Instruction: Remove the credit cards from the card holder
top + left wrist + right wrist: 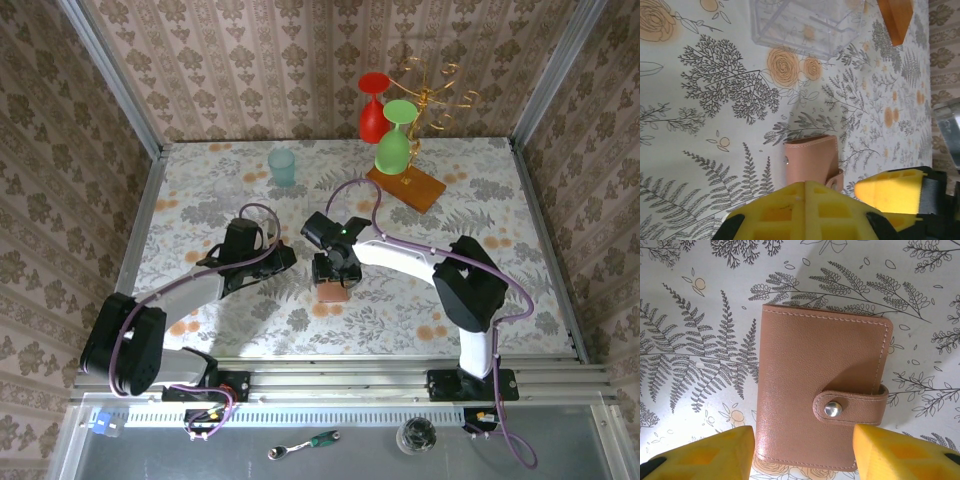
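The card holder point(820, 390) lies flat on the floral table, closed, its strap tab point(850, 405) snapped over the front. The credit cards are hidden inside it. My right gripper point(804, 450) hovers over the holder's near end, open, with one yellow finger on each side of it. In the top view the right gripper point(335, 272) covers most of the card holder point(330, 291). My left gripper point(806, 184) is shut with nothing in it, its tips just short of the card holder point(810, 160); in the top view the left gripper point(288, 256) sits to the holder's left.
A clear plastic box point(805, 25) stands on the table beyond the holder. At the back are a teal cup point(282, 167) and a wooden base point(405, 187) carrying a gold rack with a red glass point(372, 110) and a green glass point(394, 140).
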Robot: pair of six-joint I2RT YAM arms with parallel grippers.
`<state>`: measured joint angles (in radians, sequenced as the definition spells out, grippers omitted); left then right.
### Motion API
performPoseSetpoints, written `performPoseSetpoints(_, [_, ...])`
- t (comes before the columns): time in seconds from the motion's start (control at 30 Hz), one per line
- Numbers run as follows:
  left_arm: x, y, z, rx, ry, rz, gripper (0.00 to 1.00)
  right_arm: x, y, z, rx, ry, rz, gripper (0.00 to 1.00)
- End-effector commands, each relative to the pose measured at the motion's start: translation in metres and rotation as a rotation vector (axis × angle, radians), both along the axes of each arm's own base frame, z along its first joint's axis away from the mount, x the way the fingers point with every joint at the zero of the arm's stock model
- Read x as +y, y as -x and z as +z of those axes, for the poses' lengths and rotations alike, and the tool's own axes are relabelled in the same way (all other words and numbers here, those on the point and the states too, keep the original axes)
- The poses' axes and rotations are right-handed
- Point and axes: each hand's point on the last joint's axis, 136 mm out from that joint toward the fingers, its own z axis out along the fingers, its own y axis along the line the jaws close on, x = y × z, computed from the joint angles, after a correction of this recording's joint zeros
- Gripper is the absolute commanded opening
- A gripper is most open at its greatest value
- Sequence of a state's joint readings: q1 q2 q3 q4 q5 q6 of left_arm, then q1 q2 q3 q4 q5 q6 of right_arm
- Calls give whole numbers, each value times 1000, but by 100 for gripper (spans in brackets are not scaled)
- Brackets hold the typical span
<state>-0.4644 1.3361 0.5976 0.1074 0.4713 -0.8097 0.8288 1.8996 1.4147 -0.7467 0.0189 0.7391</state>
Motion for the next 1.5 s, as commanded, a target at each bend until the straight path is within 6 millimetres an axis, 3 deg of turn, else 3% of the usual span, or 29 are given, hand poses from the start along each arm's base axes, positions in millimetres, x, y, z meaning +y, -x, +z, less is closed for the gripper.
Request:
performPoseSetpoints(0.0, [-3,4,-4,31,35,-7,2,-7,-2,-4,17,52,-23,55])
performPoseSetpoints(0.23, [-8,10,-8,43,24,-23,2,-13,-3,-11,19,98,-33,45])
performPoseSetpoints(0.7, [-29,14,-21,76,28,-61,1,-15,-8,-28,38,123,-28,38])
performPoseSetpoints(1.13, [-43,17,-31,104,20,-87,1,-20,0,-50,86,97,-45,25])
performPoseSetpoints(1.47, [-48,18,-34,113,15,-100,0,-22,2,-50,85,87,-47,15])
